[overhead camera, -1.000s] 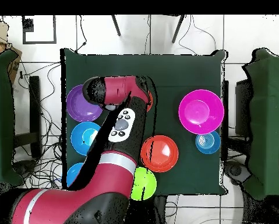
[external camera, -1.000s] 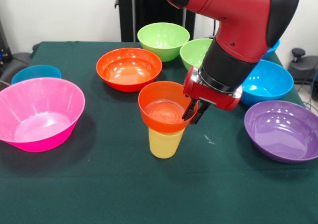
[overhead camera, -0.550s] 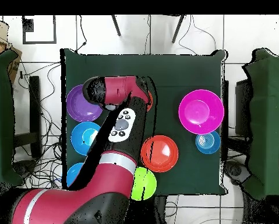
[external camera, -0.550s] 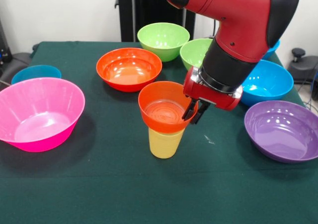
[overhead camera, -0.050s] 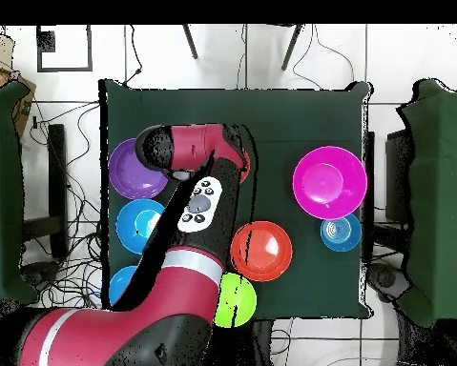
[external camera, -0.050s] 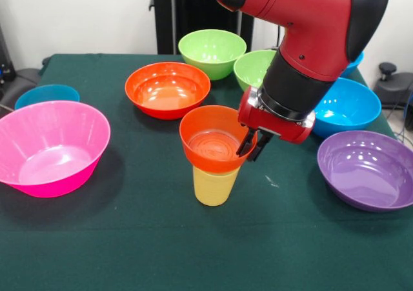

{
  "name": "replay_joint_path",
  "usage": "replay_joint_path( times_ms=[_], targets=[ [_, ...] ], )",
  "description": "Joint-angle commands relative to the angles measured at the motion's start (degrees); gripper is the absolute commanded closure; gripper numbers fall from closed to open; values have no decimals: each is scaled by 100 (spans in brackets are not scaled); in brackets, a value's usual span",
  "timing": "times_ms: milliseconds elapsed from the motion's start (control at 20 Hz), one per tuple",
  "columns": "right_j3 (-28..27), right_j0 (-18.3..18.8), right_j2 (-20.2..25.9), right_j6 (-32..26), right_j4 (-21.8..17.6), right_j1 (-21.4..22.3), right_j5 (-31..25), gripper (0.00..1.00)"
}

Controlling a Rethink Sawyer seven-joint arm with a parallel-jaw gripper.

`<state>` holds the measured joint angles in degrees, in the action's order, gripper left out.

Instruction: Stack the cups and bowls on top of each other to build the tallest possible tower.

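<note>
A pale-yellow cup (external camera, -0.050s: 215,186) stands upright at the middle of the green table (external camera, -0.050s: 129,252). A small orange bowl (external camera, -0.050s: 210,142) rests on top of it, slightly tilted. My gripper (external camera, -0.050s: 250,150) is at this bowl's right rim, its two dark fingers close together, one inside the rim and one outside. In the overhead view the arm (overhead camera, -0.050s: 201,200) covers the gripper, the cup and most of the small bowl. The other bowls lie singly around: a large pink bowl (external camera, -0.050s: 48,146), a wide orange bowl (external camera, -0.050s: 167,88), a purple bowl (external camera, -0.050s: 368,168).
Two lime green bowls (external camera, -0.050s: 211,51) (external camera, -0.050s: 253,68) sit at the back. A blue bowl (external camera, -0.050s: 348,104) lies right of the arm, another blue bowl (external camera, -0.050s: 46,95) behind the pink one, and a third blue bowl's rim (external camera, -0.050s: 353,62) shows behind the arm.
</note>
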<state>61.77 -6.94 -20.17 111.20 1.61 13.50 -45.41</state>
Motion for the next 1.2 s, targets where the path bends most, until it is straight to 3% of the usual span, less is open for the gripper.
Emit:
replay_joint_path(
  times_ms=[50, 1200],
  targets=[
    [185, 49, 662, 438, 37, -105, -91, 100],
    [157, 47, 674, 371, 21, -111, -164, 100]
  ],
)
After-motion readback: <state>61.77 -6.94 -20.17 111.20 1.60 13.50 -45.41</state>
